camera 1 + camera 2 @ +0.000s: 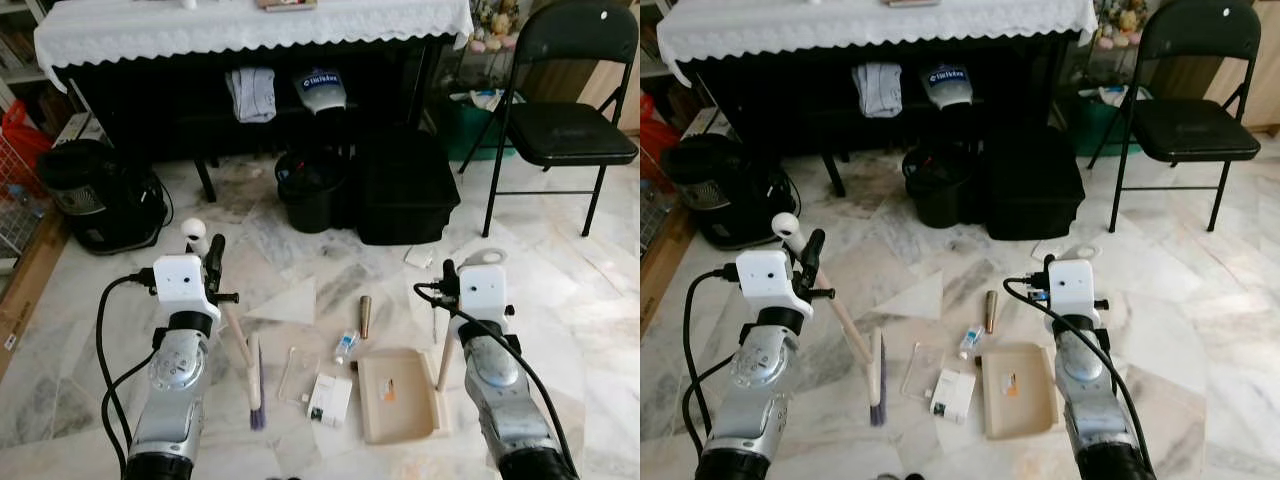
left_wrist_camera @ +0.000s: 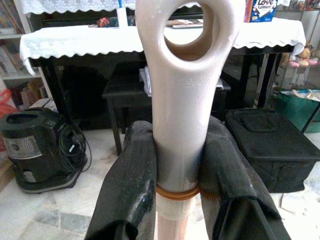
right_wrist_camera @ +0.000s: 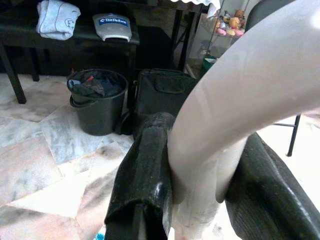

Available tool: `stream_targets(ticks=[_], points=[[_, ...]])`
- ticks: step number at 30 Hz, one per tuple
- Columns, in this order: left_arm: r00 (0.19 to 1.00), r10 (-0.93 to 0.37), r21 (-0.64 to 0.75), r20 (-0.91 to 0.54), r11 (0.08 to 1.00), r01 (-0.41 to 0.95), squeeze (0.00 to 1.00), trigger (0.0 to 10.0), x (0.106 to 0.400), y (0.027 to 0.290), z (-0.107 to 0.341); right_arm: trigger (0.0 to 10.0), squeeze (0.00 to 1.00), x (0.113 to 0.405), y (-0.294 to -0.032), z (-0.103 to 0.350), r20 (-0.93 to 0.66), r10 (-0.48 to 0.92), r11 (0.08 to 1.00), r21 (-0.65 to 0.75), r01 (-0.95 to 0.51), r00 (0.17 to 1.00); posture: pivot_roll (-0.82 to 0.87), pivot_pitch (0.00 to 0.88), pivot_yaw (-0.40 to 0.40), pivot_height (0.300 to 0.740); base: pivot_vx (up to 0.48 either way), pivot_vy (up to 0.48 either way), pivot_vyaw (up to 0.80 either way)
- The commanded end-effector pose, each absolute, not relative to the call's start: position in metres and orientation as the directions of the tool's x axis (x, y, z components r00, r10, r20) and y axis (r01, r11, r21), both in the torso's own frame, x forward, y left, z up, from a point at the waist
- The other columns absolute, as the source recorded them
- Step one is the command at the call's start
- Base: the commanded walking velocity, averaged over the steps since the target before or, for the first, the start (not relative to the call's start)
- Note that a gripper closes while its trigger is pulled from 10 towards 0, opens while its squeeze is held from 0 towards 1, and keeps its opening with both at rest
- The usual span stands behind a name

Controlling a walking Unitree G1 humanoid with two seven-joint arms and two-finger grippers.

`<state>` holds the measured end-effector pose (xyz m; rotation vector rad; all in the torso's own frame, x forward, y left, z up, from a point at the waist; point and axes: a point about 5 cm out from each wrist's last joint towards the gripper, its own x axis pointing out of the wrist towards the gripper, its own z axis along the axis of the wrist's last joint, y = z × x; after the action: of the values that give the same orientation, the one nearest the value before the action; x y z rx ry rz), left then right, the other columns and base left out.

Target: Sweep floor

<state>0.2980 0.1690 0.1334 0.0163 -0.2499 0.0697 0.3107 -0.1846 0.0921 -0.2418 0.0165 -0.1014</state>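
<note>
Left eye view: two silver arms rise from the bottom edge. The left gripper (image 1: 214, 262) at lower left pinches the pale handle of one broom (image 1: 250, 372), whose stick slants down to a flat head with purple bristles on the marble floor (image 1: 570, 300). The right gripper (image 1: 449, 278) at lower right clasps the wooden handle of one beige dustpan (image 1: 396, 395), lying flat at lower centre. Between them lie five bits of litter: a brown tube (image 1: 365, 316), a small bottle (image 1: 345, 346), a clear wrapper (image 1: 295, 375), a white box (image 1: 331, 399), and a scrap of paper (image 1: 419, 256) farther up. Higher up stand one black bucket (image 1: 310, 188), one black case (image 1: 405, 185), one black appliance (image 1: 100, 195) at left, one folding chair (image 1: 570, 110) at upper right, and a table (image 1: 250, 25) under a white lace cloth.

Right eye view: the same scene, shifted sideways.

Left wrist view: two matte black fingers (image 2: 130, 185) press both sides of the smooth broom handle, which ends in a loop with a round hole; an orange band circles it below.

Right wrist view: two black fingers (image 3: 145, 185) squeeze the pale curved dustpan handle. The bucket shows dark cloth inside.
</note>
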Motion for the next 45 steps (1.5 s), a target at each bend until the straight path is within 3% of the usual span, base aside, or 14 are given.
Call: stream_targets(ticks=[1, 13, 45], points=[[0.956, 0.070, 0.018, 0.286, 0.997, -0.078, 0.00, 10.0, 0.300, 0.171, 0.142, 10.0, 0.00, 0.313, -0.183, 0.095, 0.024, -0.103, 0.968, -0.229, 0.106, 0.994, 0.06, 0.131, 0.047, 0.740, 0.000, 0.000, 0.00], [0.955, 0.069, 0.022, 0.289, 0.997, -0.079, 0.00, 10.0, 0.299, 0.172, 0.143, 10.0, 0.00, 0.315, -0.168, 0.088, -0.002, -0.090, 0.985, -0.148, 0.089, 0.996, 0.07, 0.136, 0.051, 0.740, 0.000, 0.000, 0.00], [0.955, 0.088, 0.032, 0.284, 0.994, -0.102, 0.00, 10.0, 0.298, 0.180, 0.142, 10.0, 0.00, 0.306, -0.173, 0.063, -0.090, -0.138, 0.981, -0.152, 0.123, 0.986, 0.07, 0.145, 0.046, 0.740, 0.000, 0.000, 0.00]])
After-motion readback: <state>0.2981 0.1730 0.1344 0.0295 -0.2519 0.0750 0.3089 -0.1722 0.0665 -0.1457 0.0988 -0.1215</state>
